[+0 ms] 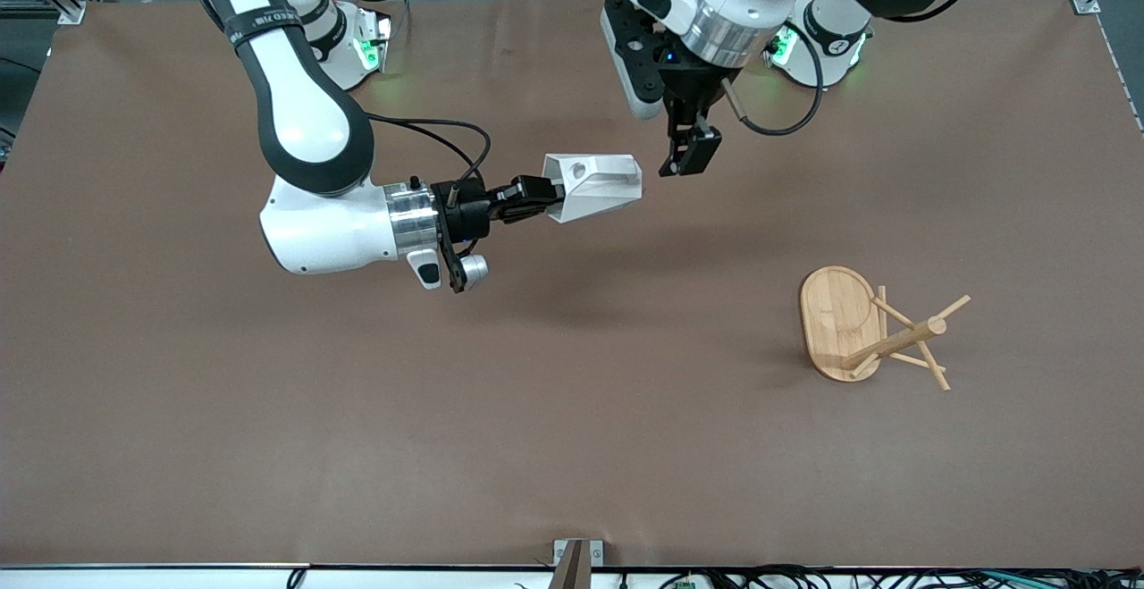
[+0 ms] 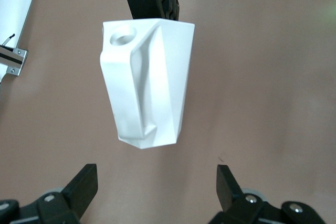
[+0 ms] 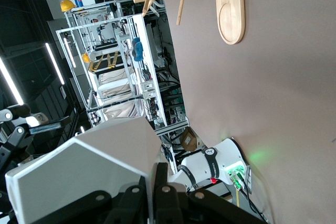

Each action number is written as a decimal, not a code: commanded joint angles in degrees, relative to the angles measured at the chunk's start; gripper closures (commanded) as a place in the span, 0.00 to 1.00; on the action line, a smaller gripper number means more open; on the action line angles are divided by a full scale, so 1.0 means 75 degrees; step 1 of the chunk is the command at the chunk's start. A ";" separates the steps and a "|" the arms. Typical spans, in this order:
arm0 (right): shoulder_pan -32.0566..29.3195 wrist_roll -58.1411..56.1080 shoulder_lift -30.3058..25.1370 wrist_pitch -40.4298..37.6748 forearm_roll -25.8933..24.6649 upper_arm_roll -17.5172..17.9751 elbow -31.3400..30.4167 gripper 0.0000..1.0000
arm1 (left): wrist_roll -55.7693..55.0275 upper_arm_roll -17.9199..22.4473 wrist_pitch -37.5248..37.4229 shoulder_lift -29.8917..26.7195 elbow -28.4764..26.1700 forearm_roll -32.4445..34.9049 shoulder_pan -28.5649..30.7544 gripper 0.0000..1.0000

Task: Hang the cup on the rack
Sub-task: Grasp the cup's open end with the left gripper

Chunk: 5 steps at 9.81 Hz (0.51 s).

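The white faceted cup (image 1: 594,185) hangs on its side in the air over the middle of the table, its pierced handle turned upward. My right gripper (image 1: 547,197) is shut on the cup's rim wall (image 3: 84,174), one finger inside and one outside. My left gripper (image 1: 688,156) stands open just off the cup's closed end and touches nothing. In the left wrist view the cup (image 2: 149,87) fills the centre, above the spread fingers (image 2: 84,186). The bamboo rack (image 1: 862,330) stands upright on its oval base toward the left arm's end of the table, nearer the front camera than the cup.
The brown table (image 1: 357,446) carries only the rack. The rack's thin pegs (image 1: 934,370) stick out around its post. Both robot bases stand along the table's back edge, and a small metal bracket (image 1: 576,553) sits at the front edge.
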 commanded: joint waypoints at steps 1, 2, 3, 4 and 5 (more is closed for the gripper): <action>-0.0053 -0.0145 -0.0012 -0.0131 0.0207 0.0016 -0.0023 1.00 | 0.0250 -0.0087 0.0101 0.0249 -0.0032 -0.0282 0.0078 0.00; -0.0053 -0.0145 -0.0012 -0.0131 0.0207 0.0016 -0.0023 1.00 | 0.0308 -0.0087 0.0125 0.0295 -0.0032 -0.0283 0.0089 0.00; -0.0041 -0.0145 -0.0012 -0.0131 0.0207 0.0016 -0.0023 1.00 | 0.0552 -0.0087 0.0345 0.0377 -0.0043 -0.0306 0.0124 0.00; -0.0041 -0.0145 -0.0012 -0.0131 0.0207 0.0016 -0.0023 1.00 | 0.0624 -0.0087 0.0382 0.0424 -0.0043 -0.0353 0.0136 0.00; -0.0053 -0.0145 -0.0012 -0.0131 0.0207 0.0016 -0.0023 1.00 | 0.0625 -0.0087 0.0464 0.0529 -0.0032 -0.0365 0.0136 0.00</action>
